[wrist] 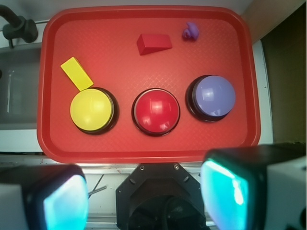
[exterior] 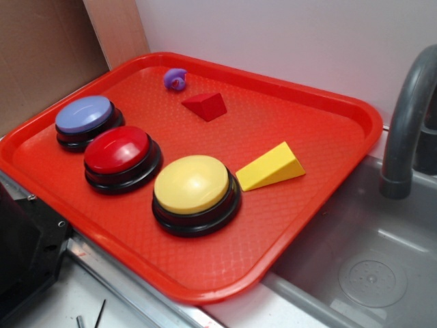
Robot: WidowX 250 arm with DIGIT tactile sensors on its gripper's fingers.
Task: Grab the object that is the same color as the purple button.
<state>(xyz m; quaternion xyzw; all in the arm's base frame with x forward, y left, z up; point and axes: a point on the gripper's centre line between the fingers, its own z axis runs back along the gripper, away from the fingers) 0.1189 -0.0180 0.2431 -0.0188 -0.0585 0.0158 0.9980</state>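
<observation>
Red tray on surface beside grey sink. Purple object lies in far corner of tray, just beside red wedge, apart from it. Curled ring shape; too small to tell long axis, opening appears to face up in exterior view. Purple button, red button, yellow button in row along near edge; yellow wedge close beside yellow button. Gripper high above tray edge, fingers spread wide, empty

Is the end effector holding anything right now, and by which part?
Nothing. The end effector is open and empty, above the tray's near edge; the purple piece lies untouched at the far side.
</observation>
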